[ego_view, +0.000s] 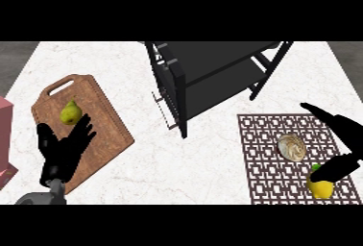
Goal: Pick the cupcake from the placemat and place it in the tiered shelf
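The cupcake (291, 146), pale brown with a swirled top, lies on the brown patterned placemat (262, 163) at the right. My right hand (342, 144) is open just right of it, fingers stretched up and back, thumb low near a lemon (321, 186); it does not touch the cupcake. The black tiered shelf (212, 72) stands at the back centre, its shelves bare. My left hand (65, 146) rests open, fingers up, over the cutting board at the left.
A wooden cutting board (92, 120) with a green pear (69, 113) lies at the left. A pink object (6, 139) sits at the left edge. White marble counter (191, 163) lies between board and placemat.
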